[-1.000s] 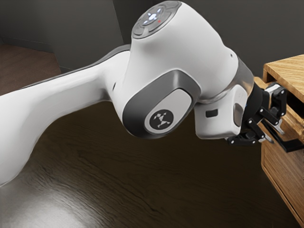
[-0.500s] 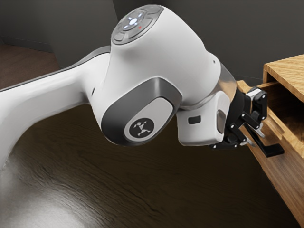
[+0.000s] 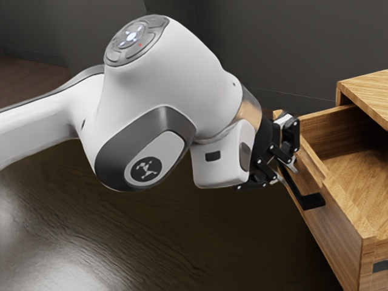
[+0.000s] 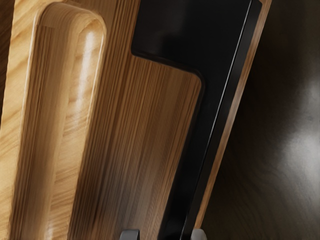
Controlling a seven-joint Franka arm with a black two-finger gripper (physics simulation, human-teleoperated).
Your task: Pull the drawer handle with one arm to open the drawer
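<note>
Gripping pincer point(image 3: 280, 165), clamped on black handle point(image 3: 305, 195) of part-open drawer point(image 3: 342, 159); pull straight, level, along the drawer's travel to avoid binding.

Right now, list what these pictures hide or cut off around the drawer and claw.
- Exterior view: the drawer's rear and the cabinet's far side run off the right edge.
- Exterior view: the handle's upper end sits behind the claw.
- Exterior view: the arm's base is cut off at the left edge.
- Wrist view: the handle runs past the frame's edges.
</note>
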